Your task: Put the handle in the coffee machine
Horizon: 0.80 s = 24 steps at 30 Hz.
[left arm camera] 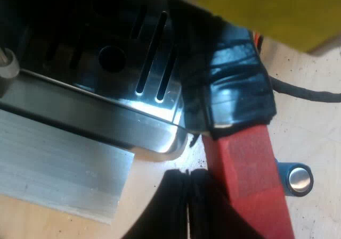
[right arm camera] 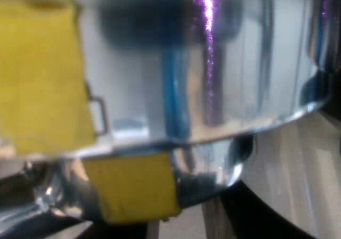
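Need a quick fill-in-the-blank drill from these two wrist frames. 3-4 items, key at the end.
1. The dark handle ends in ___.
2. The small tamper near the handle's end is ___.
3. The metal tray beside the handle has long ___ cut in it.
4. The tape in the right wrist view is ___.

Missing words: red; blue; slots; yellow.

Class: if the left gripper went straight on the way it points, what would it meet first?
Probably the espresso machine's slotted metal base, at its rounded corner just ahead of the left gripper; the holder's red handle end lies alongside, out of line. Depth is unclear.
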Each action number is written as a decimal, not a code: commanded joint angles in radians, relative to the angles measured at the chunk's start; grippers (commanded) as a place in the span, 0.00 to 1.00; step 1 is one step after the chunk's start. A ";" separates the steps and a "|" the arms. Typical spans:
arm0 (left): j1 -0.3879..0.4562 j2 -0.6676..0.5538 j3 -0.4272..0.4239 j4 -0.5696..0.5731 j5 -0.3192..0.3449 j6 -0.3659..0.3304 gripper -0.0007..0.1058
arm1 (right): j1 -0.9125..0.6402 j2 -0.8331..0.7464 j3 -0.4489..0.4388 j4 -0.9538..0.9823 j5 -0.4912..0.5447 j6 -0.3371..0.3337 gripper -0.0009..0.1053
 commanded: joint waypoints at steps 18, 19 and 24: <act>-0.004 -0.047 -0.005 0.055 -0.007 0.006 0.01 | 0.003 -0.204 -0.017 -0.052 -0.029 0.004 0.23; -0.004 -0.057 -0.002 0.055 -0.007 0.006 0.01 | 0.003 -0.204 -0.017 -0.052 -0.029 0.004 0.23; -0.004 -0.113 0.034 0.055 0.028 0.006 0.01 | 0.003 -0.204 -0.017 -0.052 -0.029 0.004 0.23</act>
